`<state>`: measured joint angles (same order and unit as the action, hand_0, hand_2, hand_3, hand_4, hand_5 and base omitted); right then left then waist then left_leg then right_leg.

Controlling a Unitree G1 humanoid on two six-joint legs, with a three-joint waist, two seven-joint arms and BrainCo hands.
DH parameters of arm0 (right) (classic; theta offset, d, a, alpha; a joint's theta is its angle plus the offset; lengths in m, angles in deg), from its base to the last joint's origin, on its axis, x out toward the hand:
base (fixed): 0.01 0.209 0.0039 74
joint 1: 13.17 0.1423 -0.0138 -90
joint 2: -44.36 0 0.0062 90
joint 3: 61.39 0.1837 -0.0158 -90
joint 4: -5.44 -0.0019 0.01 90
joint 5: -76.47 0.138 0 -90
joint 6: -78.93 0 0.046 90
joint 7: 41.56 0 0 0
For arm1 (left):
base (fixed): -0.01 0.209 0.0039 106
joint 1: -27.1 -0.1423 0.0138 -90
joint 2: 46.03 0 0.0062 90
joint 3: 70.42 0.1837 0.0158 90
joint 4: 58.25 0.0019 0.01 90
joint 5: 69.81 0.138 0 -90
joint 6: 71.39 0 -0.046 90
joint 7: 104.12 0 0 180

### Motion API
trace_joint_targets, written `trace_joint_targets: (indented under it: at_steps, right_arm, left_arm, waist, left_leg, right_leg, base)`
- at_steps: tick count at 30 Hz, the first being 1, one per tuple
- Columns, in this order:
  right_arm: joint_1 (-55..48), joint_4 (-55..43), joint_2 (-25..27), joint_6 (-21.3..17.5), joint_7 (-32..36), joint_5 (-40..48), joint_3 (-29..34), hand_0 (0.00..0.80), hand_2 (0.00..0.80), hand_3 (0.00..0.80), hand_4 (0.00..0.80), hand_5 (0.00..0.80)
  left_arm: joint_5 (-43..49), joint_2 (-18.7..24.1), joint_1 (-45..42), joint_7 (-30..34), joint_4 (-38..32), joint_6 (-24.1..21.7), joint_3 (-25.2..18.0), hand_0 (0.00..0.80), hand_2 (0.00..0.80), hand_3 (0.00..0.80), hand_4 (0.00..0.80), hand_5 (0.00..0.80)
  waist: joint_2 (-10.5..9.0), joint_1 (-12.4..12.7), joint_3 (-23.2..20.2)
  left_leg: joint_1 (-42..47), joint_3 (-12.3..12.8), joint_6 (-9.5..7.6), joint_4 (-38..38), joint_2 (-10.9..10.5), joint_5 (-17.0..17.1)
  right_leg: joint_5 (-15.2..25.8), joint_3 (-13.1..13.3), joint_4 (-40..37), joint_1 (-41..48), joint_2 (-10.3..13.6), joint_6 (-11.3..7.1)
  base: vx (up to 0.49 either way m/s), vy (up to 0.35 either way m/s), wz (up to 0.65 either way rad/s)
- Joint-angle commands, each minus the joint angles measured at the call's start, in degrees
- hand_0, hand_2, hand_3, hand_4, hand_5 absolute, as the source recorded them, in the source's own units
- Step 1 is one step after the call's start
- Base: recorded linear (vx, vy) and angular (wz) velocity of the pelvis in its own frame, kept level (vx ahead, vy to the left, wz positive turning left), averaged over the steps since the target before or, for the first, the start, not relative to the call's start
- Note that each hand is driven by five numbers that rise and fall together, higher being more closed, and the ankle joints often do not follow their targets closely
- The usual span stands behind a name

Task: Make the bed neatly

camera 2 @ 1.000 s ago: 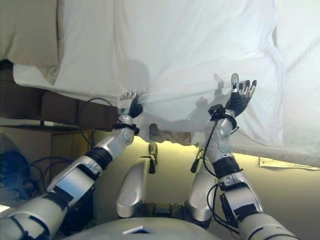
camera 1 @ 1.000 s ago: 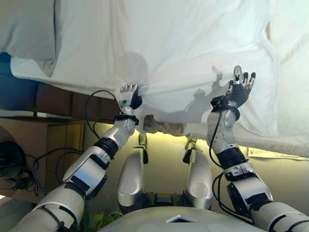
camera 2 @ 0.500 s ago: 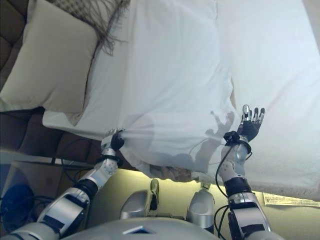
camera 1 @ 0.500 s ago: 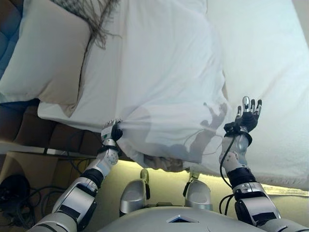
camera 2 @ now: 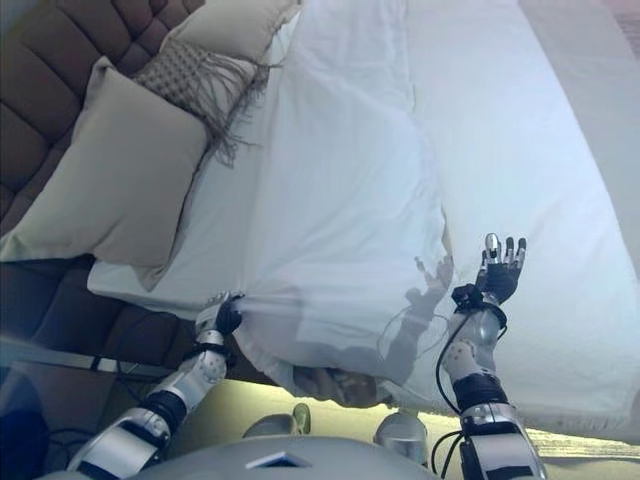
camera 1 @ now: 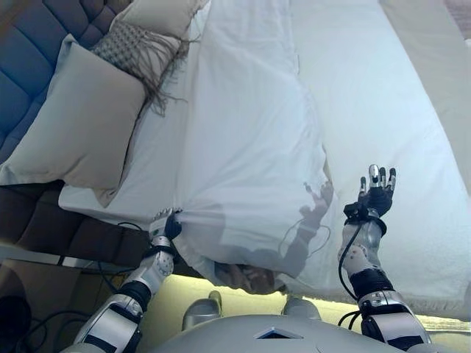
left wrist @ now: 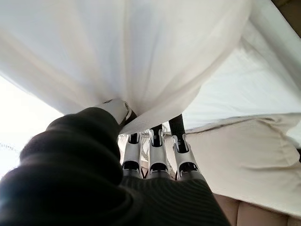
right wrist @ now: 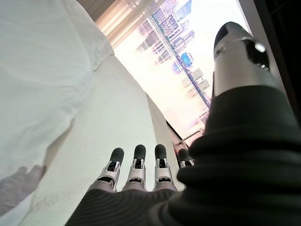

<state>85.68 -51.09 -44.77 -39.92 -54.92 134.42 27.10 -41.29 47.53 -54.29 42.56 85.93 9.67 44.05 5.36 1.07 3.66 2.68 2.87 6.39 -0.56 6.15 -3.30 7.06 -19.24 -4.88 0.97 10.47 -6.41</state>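
Note:
A white duvet (camera 1: 250, 140) lies along the middle of the bed, its near end hanging over the bed's edge. My left hand (camera 1: 165, 227) is shut on the duvet's near left edge; in the left wrist view the cloth (left wrist: 141, 61) is pinched between thumb and fingers (left wrist: 155, 141) and pulled taut. My right hand (camera 1: 377, 197) is open and empty, fingers straight, raised above the white sheet (camera 1: 397, 125) just right of the duvet. The right wrist view shows its straight fingers (right wrist: 136, 157) over the sheet (right wrist: 108, 122).
A beige pillow (camera 1: 77, 125) leans at the bed's left end by the dark tufted headboard (camera 1: 37, 44). A fringed patterned cushion (camera 1: 136, 51) and another pillow (camera 1: 158, 11) lie beyond it. The bed's dark side panel (camera 1: 66, 235) runs below the mattress.
The camera has tilted up, so more of the bed, pillows and headboard shows. My left hand still holds the duvet edge. My right hand stays open and raised.

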Motion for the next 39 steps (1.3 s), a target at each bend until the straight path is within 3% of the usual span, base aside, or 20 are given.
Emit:
trace_joint_targets:
  at_steps: [1, 11, 23, 29, 34, 39]
  right_arm:
    - [-0.9, 1.6, 1.6, 0.9, 2.0, -1.4, 4.3, 0.0, 0.0, 0.0, 0.0, 0.0]
    - [-2.1, 7.4, 3.8, 1.9, 5.2, -0.9, 7.9, 0.0, 0.0, 0.0, 0.0, 0.0]
    - [-1.1, 11.3, 5.5, 1.7, 8.5, -1.8, 10.2, 0.0, 0.0, 0.0, 0.0, 0.0]
    - [-0.5, 12.2, 6.8, 2.3, 9.7, -2.2, 11.8, 0.0, 0.0, 0.0, 0.0, 0.0]
    - [-0.2, 13.7, 6.5, 1.9, 11.1, -2.0, 11.9, 0.0, 0.0, 0.0, 0.0, 0.0]
    - [0.1, 14.5, 5.2, 1.1, 10.2, -2.1, 11.3, 0.0, 0.0, 0.0, 0.0, 0.0]
  left_arm:
    - [-0.1, 10.6, -3.1, -1.2, 5.3, 5.3, -4.5, 0.8, 0.8, 0.8, 0.8, 0.8]
    - [3.2, 16.4, -5.1, -1.2, 9.8, 7.6, -11.4, 0.8, 0.8, 0.8, 0.8, 0.8]
    - [12.7, 20.0, -5.6, -1.7, 9.1, 8.2, -13.2, 0.8, 0.8, 0.8, 0.8, 0.8]
    - [13.2, 25.0, -7.4, 0.9, 7.2, 9.5, -17.0, 0.8, 0.8, 0.8, 0.8, 0.8]
    - [6.1, 25.7, -7.9, 1.1, 10.0, 10.7, -19.8, 0.8, 0.8, 0.8, 0.8, 0.8]
    - [7.5, 24.3, -7.0, 0.3, 11.3, 9.7, -19.9, 0.8, 0.8, 0.8, 0.8, 0.8]
  waist:
    - [-2.19, 4.7, -1.5]
    - [-1.75, 5.4, -3.8]
    - [-1.04, 6.8, -4.4]
    - [-1.1, 7.7, -4.6]
    - [-1.26, 8.3, -4.8]
    - [-1.43, 8.8, -5.2]
  left_leg:
    - [-4.4, -0.7, -2.32, 0.7, -1.0, 5.9]
    - [-3.6, -1.0, -2.24, 2.0, -1.3, 6.4]
    - [-3.9, -1.8, -2.8, 1.8, -2.8, 5.5]
    - [-3.9, -1.1, -3.14, 2.2, -3.1, 5.2]
    - [-3.5, -1.2, -3.55, 2.5, -3.5, 5.0]
    - [-3.3, -1.6, -3.99, 3.1, -3.8, 5.0]
  right_leg:
    - [-6.6, 0.1, 7.2, 2.7, 3.4, -3.2]
    - [-6.5, -0.4, 6.8, 3.5, 3.2, -3.45]
    - [-5.3, -1.1, 5.6, 3.7, 4.6, -4.14]
    - [-4.0, -1.3, 4.7, 3.4, 5.5, -4.72]
    - [-3.5, -1.4, 4.6, 3.2, 6.0, -4.84]
    - [-3.4, -1.6, 5.0, 3.2, 6.4, -4.91]
  base:
    - [0.03, 0.034, -0.01]
    - [0.032, 0.061, 0.0]
    - [0.011, 0.121, 0.0]
    - [-0.006, 0.116, 0.0]
    - [-0.002, 0.054, 0.01]
    - [0.0, 0.0, 0.0]
